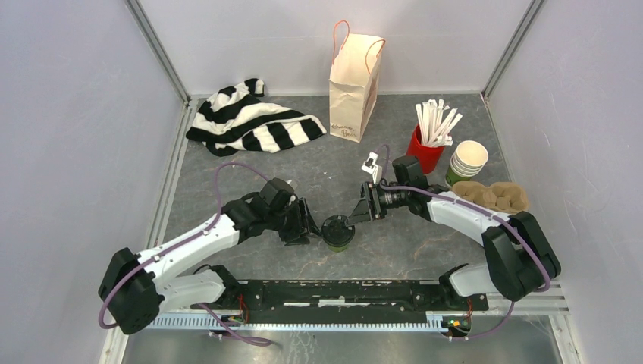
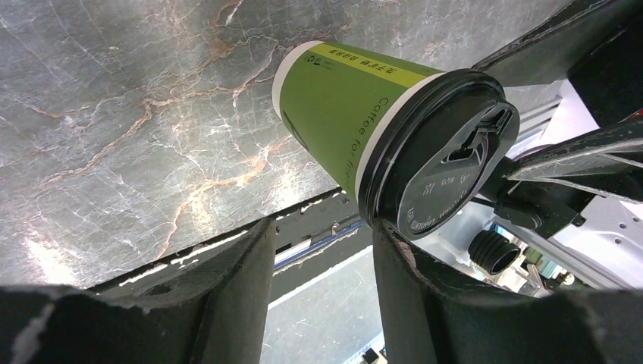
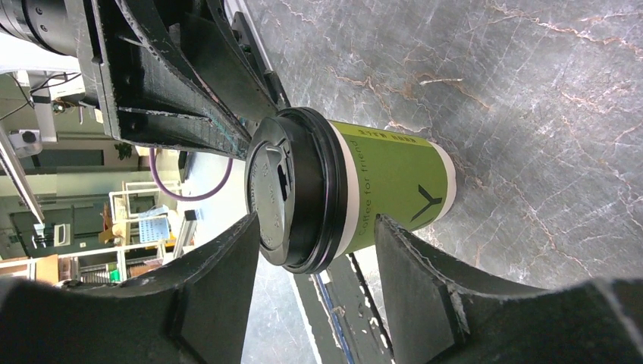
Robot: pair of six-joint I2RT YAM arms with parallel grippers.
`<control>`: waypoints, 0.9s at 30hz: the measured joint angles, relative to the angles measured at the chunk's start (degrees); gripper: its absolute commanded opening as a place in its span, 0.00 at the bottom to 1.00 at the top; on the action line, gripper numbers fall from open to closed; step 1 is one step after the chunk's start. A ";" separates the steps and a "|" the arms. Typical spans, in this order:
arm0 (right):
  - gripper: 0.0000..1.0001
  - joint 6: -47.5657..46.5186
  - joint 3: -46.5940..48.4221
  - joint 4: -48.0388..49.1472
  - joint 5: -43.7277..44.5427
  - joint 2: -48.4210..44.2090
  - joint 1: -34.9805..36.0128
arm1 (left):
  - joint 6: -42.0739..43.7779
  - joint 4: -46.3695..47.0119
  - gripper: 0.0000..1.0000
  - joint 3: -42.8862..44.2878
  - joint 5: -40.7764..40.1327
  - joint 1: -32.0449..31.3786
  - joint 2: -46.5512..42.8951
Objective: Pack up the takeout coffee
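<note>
Near the front edge of the grey marbled table (image 1: 326, 167), roughly midway between the two arm bases, one takeout coffee cup (image 1: 337, 232) stood upright with its black lid (image 3: 284, 197) on. It was green, with a paler band toward the base and the words "Coffee for friend" running along its side below the lid.

The left gripper (image 1: 312, 227) was at the cup's left side. The right gripper (image 1: 357, 214) was at its right and slightly farther back, so the cup sat between the two. Both wrists were rolled (each wrist camera showed the cup lying sideways across the picture).

The left gripper's jaws stood apart with nothing between them. The cup lay just past the fingertips, and the lid's rim met the tip of one finger (image 2: 413, 273), though whether it pressed there could not be told. The right gripper's jaws were likewise spread, one side level with the lid and the other level with the cup's side just below the lid. The cup sat just beyond them, and no grip on it showed.

Farther back stood a paper bag (image 1: 354, 83) with orange handles, upright, with a black-and-white striped cloth (image 1: 254, 125) crumpled to its left. At the right were a red cup (image 1: 426, 155) of white sticks (image 1: 436, 121), a stack of lidless cups (image 1: 468, 161) just beside it, and a cardboard cup carrier (image 1: 497, 196) in front of those.
</note>
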 measured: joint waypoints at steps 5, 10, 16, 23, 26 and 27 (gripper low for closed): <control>0.58 0.17 -0.90 0.79 0.02 0.28 0.02 | 0.00 0.48 0.61 0.50 0.11 0.00 1.22; 0.52 0.17 -1.77 1.03 0.17 0.28 0.02 | 0.02 0.63 0.61 0.55 0.11 0.00 1.66; 0.48 0.90 -3.78 3.89 -0.02 0.17 -0.13 | 0.13 0.31 0.58 1.51 0.37 0.00 3.32; 0.47 1.75 -7.76 9.46 -0.04 -1.22 -0.94 | 0.17 1.53 0.52 1.64 0.92 -0.02 4.74; 0.53 2.12 -9.20 10.91 -0.83 -1.99 -1.75 | 0.13 4.15 0.52 -0.17 1.60 -0.07 4.31; 0.56 2.25 -9.42 10.86 -1.03 -2.27 -2.01 | 0.13 5.29 0.52 -0.81 1.66 -0.17 3.98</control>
